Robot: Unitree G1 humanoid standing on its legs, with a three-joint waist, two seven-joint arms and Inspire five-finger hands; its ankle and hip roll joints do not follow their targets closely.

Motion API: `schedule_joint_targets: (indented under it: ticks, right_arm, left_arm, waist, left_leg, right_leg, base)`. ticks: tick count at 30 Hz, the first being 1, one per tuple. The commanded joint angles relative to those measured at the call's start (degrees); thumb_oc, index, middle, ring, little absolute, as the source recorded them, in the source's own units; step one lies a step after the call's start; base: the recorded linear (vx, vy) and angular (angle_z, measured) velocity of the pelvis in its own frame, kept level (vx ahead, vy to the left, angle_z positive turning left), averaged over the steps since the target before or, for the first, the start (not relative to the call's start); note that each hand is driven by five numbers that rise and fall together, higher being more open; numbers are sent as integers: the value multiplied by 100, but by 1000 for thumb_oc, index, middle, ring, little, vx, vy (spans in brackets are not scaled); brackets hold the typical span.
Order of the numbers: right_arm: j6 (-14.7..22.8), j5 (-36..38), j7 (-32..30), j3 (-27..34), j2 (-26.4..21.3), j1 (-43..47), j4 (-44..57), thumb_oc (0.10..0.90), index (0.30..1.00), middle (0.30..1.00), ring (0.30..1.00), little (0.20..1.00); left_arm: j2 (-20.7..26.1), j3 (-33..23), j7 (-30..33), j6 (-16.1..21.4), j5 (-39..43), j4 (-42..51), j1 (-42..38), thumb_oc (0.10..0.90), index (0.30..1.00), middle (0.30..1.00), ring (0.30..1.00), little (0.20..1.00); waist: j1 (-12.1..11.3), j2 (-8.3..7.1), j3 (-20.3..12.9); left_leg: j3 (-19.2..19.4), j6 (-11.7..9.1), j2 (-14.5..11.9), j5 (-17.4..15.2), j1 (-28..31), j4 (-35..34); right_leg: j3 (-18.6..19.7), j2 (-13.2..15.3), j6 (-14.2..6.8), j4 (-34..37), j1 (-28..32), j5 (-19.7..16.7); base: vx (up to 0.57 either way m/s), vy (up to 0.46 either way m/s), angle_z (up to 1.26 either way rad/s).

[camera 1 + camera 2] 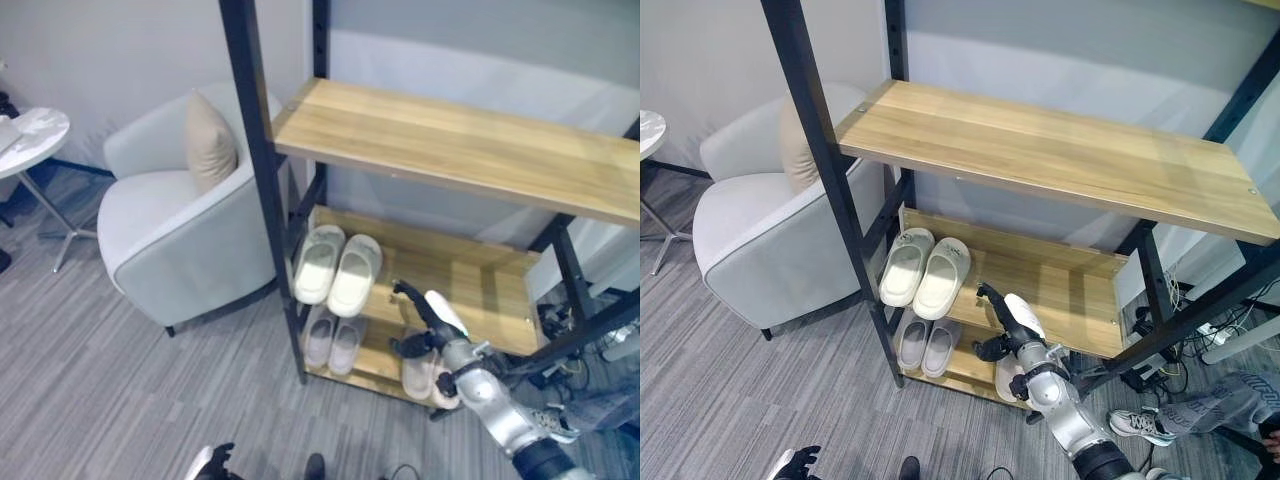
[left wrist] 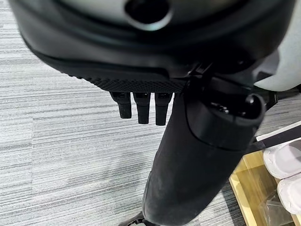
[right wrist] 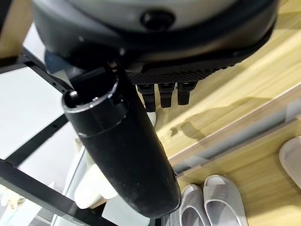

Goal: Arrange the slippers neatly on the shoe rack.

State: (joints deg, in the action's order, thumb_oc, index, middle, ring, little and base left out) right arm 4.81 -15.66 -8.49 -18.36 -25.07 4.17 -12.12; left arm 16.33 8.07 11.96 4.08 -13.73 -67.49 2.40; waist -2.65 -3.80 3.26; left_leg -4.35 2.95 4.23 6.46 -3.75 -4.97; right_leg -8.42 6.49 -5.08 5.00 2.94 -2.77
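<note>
A tall shoe rack [image 1: 455,150] with black metal posts and wooden shelves fills the centre and right of the frame, standing on grey striped carpet [image 1: 90,380]. On its middle shelf, left of centre, a pair of white slippers [image 1: 337,265] sits side by side, toes pointing toward the wall. On the lowest shelf, directly below them, a greyish-pink pair [image 1: 334,341] lies side by side as well. Further right on that lowest shelf, a third pinkish pair [image 1: 418,372] is partly hidden behind the robot's arm, so its alignment cannot be judged.

The right hand [image 1: 428,322] reaches in from the lower right and hovers at the front edge of the middle shelf, right of the white pair. Its fingers look relaxed and extended, and it holds nothing; the black thumb stands apart from them. The left hand [image 1: 212,463] shows at the bottom edge, left of centre, low over the carpet. Its fingers hang straight in its wrist view and it is empty.

A light grey armchair [image 1: 180,225] with a beige cushion [image 1: 208,145] stands in the left of the frame, and a small marble-topped side table [image 1: 32,135] sits at the far left edge.

Risk from here: the right hand works in a tight gap between shelves, so a reach toward the lower right pair could catch the middle shelf's edge or the rack's post. A sweeping move to the left could also nudge the white pair out of line.
</note>
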Motion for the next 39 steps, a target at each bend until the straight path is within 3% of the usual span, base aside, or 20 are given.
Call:
schedule_joint_targets:
  ticks: [1, 6, 9, 23, 30, 39]
  right_arm:
    - [598, 29, -161, 719, -344, 65, 895, 800, 900, 900, 900, 900]
    - [846, 182, 262, 1238, -651, -1040, 1750, 800, 900, 900, 900, 900]
    - [910, 248, 331, 1328, -661, -1254, 1855, 800, 900, 900, 900, 900]
    - [857, 310, 384, 1301, -527, -1860, 955, 800, 900, 900, 900, 900]
    - [735, 304, 285, 1210, -373, -1919, 383, 800, 900, 900, 900, 900]
    - [767, 167, 269, 1067, -385, -1779, 480, 800, 900, 900, 900, 900]
  left_arm:
    - [-27, -60, 94, 111, 51, -453, -272, 800, 900, 900, 900, 900]
    - [-43, -286, -25, 181, 197, -385, -265, 800, 900, 900, 900, 900]
    - [-95, -265, -47, 209, 185, -386, -223, 800, 900, 900, 900, 900]
    - [-369, -63, -181, 286, 214, -456, -187, 800, 900, 900, 900, 900]
    - [-357, 28, -161, 273, 255, -385, -233, 800, 900, 900, 900, 900]
    - [-343, 121, -175, 289, 173, -380, -155, 800, 900, 900, 900, 900]
  waist:
    - [-1, 125, -350]
    - [188, 236, -412]
    - [233, 271, -410]
    - [493, 511, -374]
    - [563, 514, -382]
    - [493, 441, -363]
  left_leg:
    - [391, -197, -235, -972, 690, -2]
    - [465, -266, -310, -907, 737, -3]
    - [486, -293, -330, -867, 712, -3]
    - [629, -326, -371, -799, 681, -3]
    - [611, -354, -410, -778, 697, -3]
    - [533, -361, -430, -763, 691, -3]
  right_leg:
    - [-52, 228, -239, -391, -169, 306]
    - [13, 135, -193, -245, -73, 310]
    - [29, 111, -178, -216, -67, 316]
    - [265, -30, -91, -91, -114, 262]
    - [288, -89, -49, -65, -85, 280]
    - [240, -121, -19, -77, -83, 283]
  base:
    - [-115, -123, 2]
    - [-109, -134, -7]
    - [-90, -88, -12]
    - [-45, -47, -12]
    - [-7, -15, -1]
    - [0, 0, 0]
